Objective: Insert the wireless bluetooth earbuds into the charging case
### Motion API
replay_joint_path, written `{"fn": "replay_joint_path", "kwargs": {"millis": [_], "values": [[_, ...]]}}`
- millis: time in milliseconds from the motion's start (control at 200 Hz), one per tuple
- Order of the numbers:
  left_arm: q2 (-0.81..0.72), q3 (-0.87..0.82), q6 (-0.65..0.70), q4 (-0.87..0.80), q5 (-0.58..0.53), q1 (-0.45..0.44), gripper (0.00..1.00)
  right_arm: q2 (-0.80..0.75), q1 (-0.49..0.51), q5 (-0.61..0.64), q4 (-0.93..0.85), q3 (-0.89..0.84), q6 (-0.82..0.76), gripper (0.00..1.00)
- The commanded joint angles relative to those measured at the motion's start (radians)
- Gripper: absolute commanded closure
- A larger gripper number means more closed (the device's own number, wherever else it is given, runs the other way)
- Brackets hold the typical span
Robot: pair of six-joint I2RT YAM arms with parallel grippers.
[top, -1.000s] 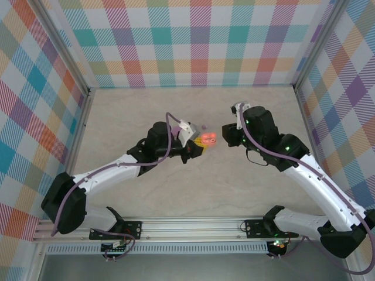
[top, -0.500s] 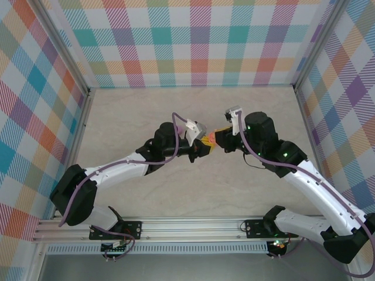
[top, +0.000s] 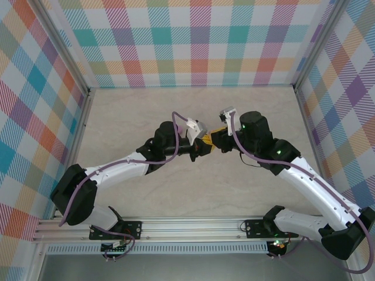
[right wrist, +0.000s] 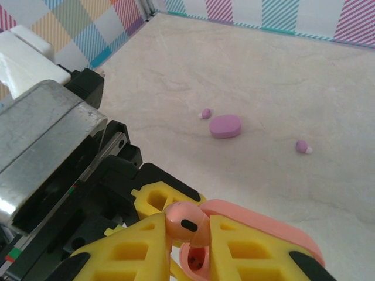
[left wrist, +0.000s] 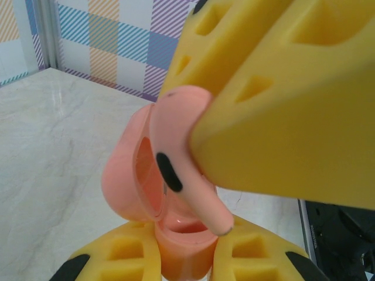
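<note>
Step in hand: seating one salmon earbud (left wrist: 179, 146) in the salmon charging case (left wrist: 126, 175), in mid-air, with both arms meeting above the surface (right wrist: 263, 70).

Left pincer (left wrist: 184, 249): closed on the case body, lid hinged open.
Right pincer (right wrist: 187, 229): closed on the earbud's head, stem pointing down.

Position: the earbud sits just above the case mouth, stem tip near the rim. I cannot tell whether it touches the rim. The case lies directly below the right pincer, with the lid standing off to one side of it.

Notes for doing this well (judgement):
- Line the stem up over its well before lowering. The tip looks off toward the rim, so a small sideways correction is probably needed.
- Lower slowly, case held steady in the left pincer, lid clear of the right fingers.
- Release only once the bud is seated; a tilted bud could perch on the rim or drop.

Elsewhere: the purple case (right wrist: 225, 126) lies on the surface, with one purple earbud (right wrist: 205, 113) just beside it and another purple earbud (right wrist: 303, 146) a little apart. All are well away from both pincers.
</note>
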Motion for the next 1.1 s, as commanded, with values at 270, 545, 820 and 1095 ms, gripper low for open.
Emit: {"fn": "replay_joint_path", "kwargs": {"millis": [270,545,820,1095], "values": [[-0.050,0.024,-0.007,0.022,0.033,-0.017,1.00,-0.026,0.002,-0.001,0.052,-0.032,-0.085,0.79],[-0.053,0.039,-0.044,0.039,0.062,-0.018,1.00,-0.056,0.002,0.023,0.108,-0.069,-0.110,0.79],[-0.062,0.038,-0.057,0.049,0.059,-0.018,1.00,-0.082,0.002,0.019,0.144,-0.091,-0.156,0.79],[-0.064,0.049,-0.077,0.059,0.043,-0.018,1.00,-0.097,0.002,-0.022,0.168,-0.115,-0.170,0.79]]}}
